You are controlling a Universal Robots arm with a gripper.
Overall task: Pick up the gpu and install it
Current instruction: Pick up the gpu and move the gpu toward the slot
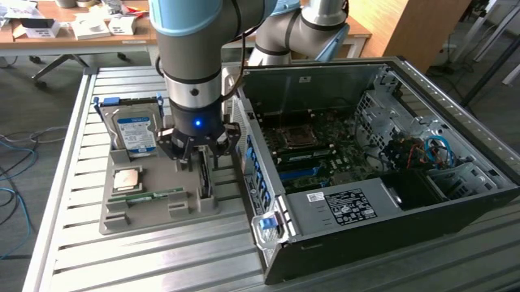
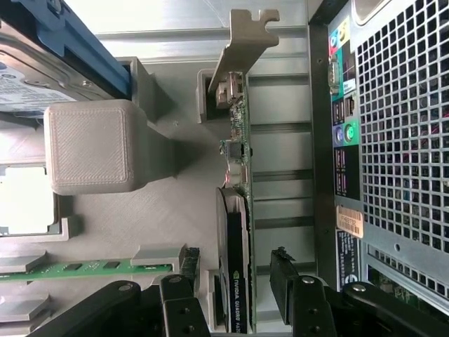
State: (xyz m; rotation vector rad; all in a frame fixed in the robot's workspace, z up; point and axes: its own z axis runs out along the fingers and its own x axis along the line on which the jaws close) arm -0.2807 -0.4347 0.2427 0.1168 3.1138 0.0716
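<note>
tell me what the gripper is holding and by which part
Nothing is held. The open gripper straddles the gpu, a finger on each side with gaps; the card stands on edge in the gray holder.

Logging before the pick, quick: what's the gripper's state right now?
Gripper: open, straddling the thin dark green expansion card with silver metal bracket, which stands on edge in the grey holder; not gripping it.

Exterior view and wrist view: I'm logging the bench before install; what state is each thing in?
Dark green gpu with silver bracket: on edge in the grey holder, unlifted.
Black gripper: open, fingers either side of the gpu.
Silver hard drive: upright in the holder.
Black computer case: side open, motherboard exposed.
Slim green memory stick: lying in the holder.
</note>
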